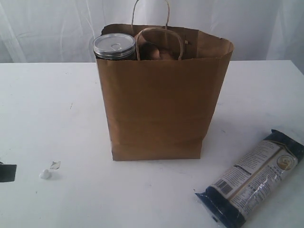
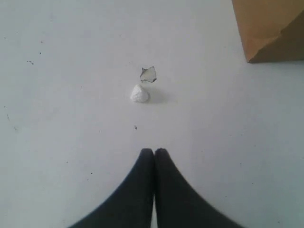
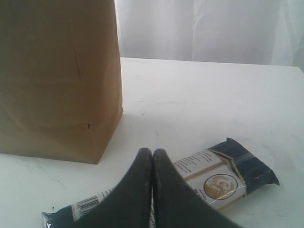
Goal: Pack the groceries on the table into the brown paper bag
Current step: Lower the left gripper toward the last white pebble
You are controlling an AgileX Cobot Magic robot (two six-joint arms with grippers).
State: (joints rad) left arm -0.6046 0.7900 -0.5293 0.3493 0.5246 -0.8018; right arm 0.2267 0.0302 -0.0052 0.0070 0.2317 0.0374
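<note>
The brown paper bag [image 1: 161, 102] stands upright mid-table, its handles [image 1: 159, 40] up. A silver pull-tab can [image 1: 114, 46] pokes out of its top left corner, with brown contents beside it. On the table [image 1: 57, 118], the long dark-blue packet [image 1: 254, 176] lies flat at the front right. My left gripper [image 2: 154, 151] is shut and empty, low over bare tabletop; a dark bit of that arm [image 1: 6, 172] shows at the exterior view's left edge. My right gripper [image 3: 152, 151] is shut and empty, hovering short of the packet [image 3: 223, 178], with the bag [image 3: 57, 76] close by.
A small white crumb [image 1: 44, 174] and a clear scrap [image 1: 55, 165] lie at the front left, ahead of the left gripper, where the crumb [image 2: 139, 93] and scrap [image 2: 148, 74] lie short of the bag's corner [image 2: 270, 28]. White curtain [image 1: 47, 23] behind.
</note>
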